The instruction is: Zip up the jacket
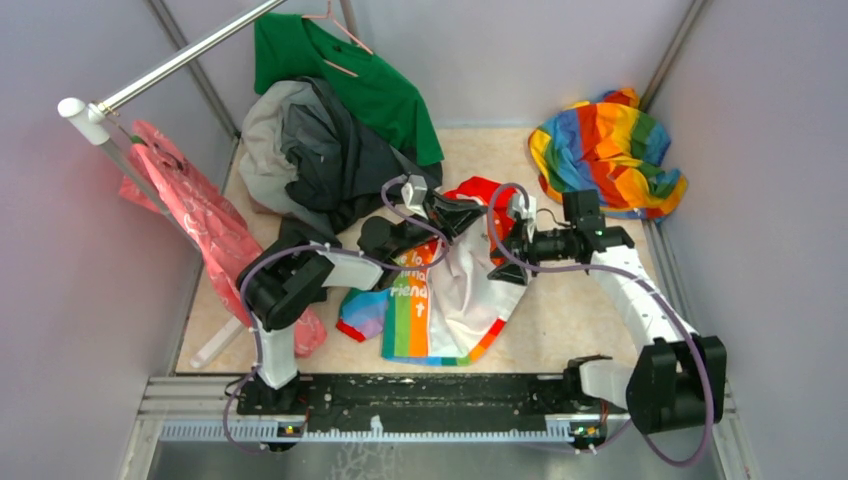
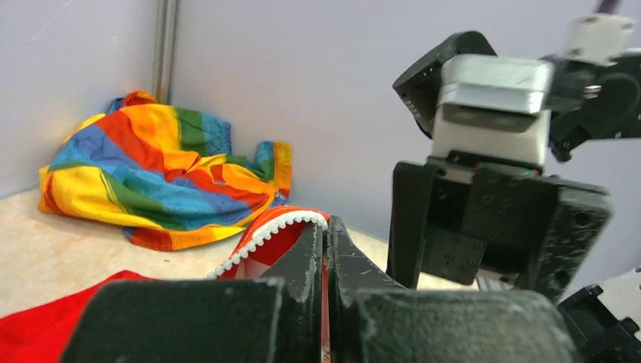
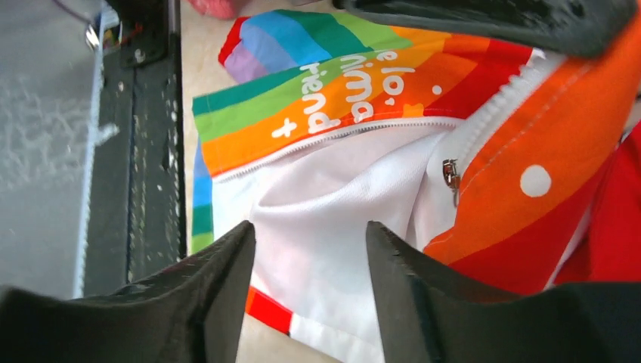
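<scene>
Beige table (image 1: pixel 570 320), pale lilac walls on three sides. Far left: metal rail (image 1: pixel 180 60) with green shirt (image 1: pixel 350 80) on a hanger. Below it, dark grey garment (image 1: pixel 330 160) heaped with a lighter grey one. Pink cloth (image 1: pixel 190 215) hanging at the rail's near end. Far right corner: rainbow cloth (image 1: pixel 605 150), bunched.

Jacket (image 1: pixel 450 300): mid-table between the two arms, crumpled, white body, rainbow panel with white lettering (image 3: pixel 340 83) on the left, red hood at the far end. Zipper open where visible, the two rows of teeth apart. Metal pull (image 3: pixel 451 175) resting at the edge of the orange strip.

Left hand (image 1: pixel 460 214): at the jacket's far end by the hood, clenched, fingers (image 2: pixel 302 265) pressed together. Red edge with white zipper teeth (image 2: pixel 264 236) rising to the tips, apparently pinched there.

Right hand (image 3: pixel 310 234): just right of the left one, over the white cloth, released, fingers apart with nothing between them. Contact with the jacket: cannot tell.
</scene>
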